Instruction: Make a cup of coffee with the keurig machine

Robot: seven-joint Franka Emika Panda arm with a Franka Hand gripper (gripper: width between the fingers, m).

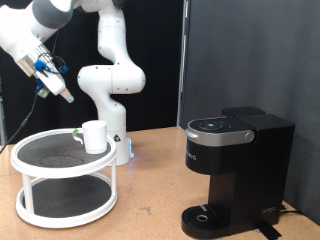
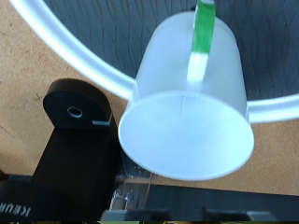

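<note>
Overhead – gripper [image 1: 66, 97] aperture unreadable | cup [image 1: 94, 136] on white rack [image 1: 60, 192] | keurig machine [image 1: 235, 170] apart

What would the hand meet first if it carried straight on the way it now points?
Most likely the cup, centred in the wrist view on the white tiered stand; the hand hangs above it.

The end effector [image 1: 62, 95] hangs high (arm raised, fingers angled down).
</note>
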